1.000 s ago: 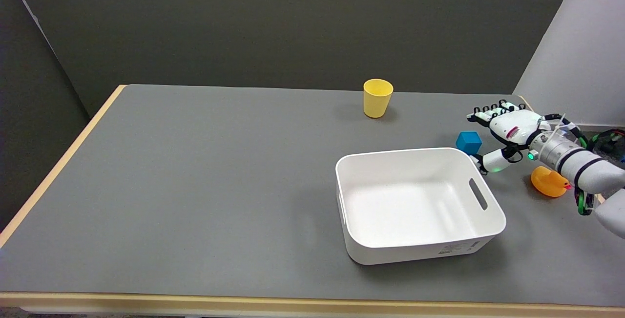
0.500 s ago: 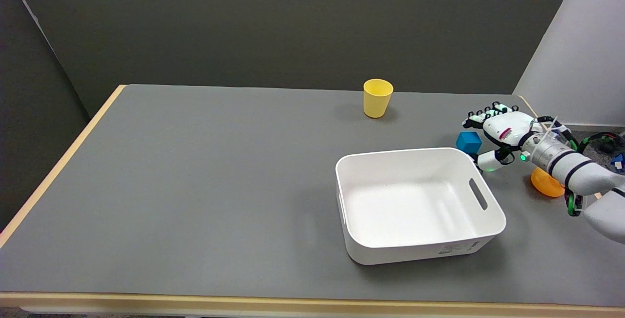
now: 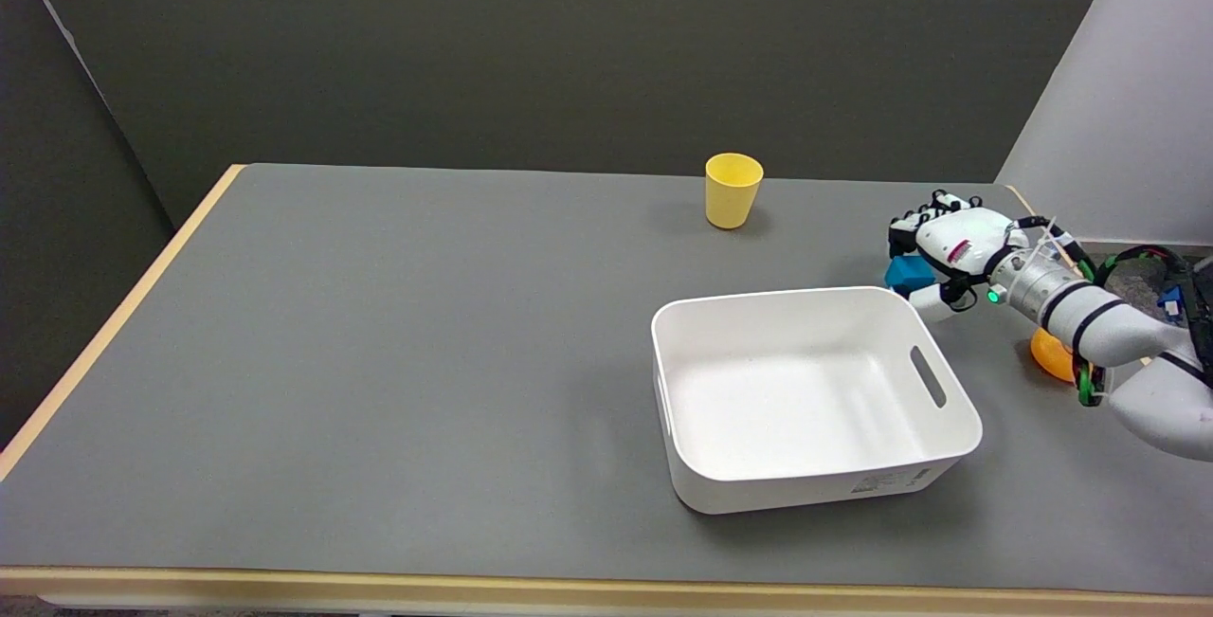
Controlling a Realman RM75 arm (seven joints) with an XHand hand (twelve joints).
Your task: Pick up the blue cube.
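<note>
Moved left onto blue cube (image 3: 907,274): right hand (image 3: 948,243). Fingers (image 3: 912,225) curled over cube top, thumb below; firm hold unclear. Just behind white bin (image 3: 952,437) corner, on grey counter (image 3: 379,333).

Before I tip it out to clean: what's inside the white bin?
Nothing shows inside the white bin: its bare floor is visible. The blue cube sits outside, behind its far rim, under the right hand.

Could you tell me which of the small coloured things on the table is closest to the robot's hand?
The blue cube: the right hand is closing around it, unlike the yellow cup.
</note>
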